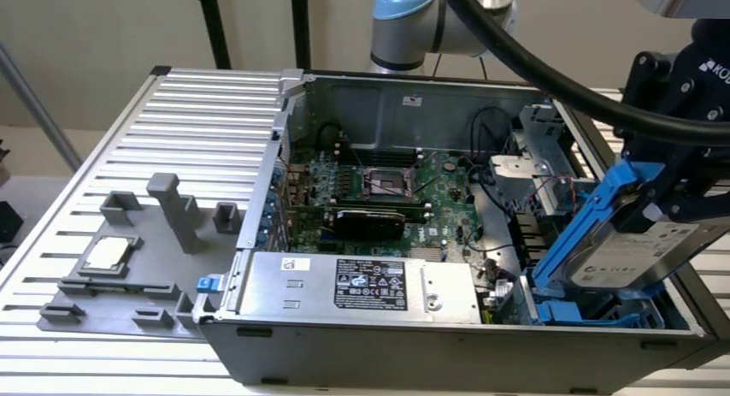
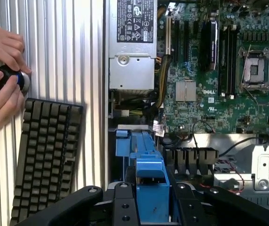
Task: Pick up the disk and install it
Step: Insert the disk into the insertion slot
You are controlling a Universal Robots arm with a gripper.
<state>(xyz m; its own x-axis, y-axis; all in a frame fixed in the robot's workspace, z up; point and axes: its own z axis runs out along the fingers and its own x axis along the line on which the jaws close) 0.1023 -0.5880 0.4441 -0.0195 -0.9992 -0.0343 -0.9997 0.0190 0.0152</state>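
The disk [image 1: 634,257], silver-grey with a white label and blue carrier rails, hangs tilted on edge at the exterior view's right, over the near right corner of the open computer case [image 1: 456,345]. My gripper [image 1: 675,209] is shut on it from above. In the wrist view, the blue rail end of the disk [image 2: 151,181] sits between my black fingers [image 2: 80,205]. Just below it lies the blue drive cage [image 1: 567,311]. The disk's lower edge is close above the cage.
The case holds a motherboard [image 1: 377,186], a silver power supply [image 1: 354,285] and cables. A grey fixture [image 1: 126,268] with a small silver chip [image 1: 105,252] lies on the ribbed table at the exterior view's left. A keyboard [image 2: 47,155] and a person's hands [image 2: 3,89] lie beside the case.
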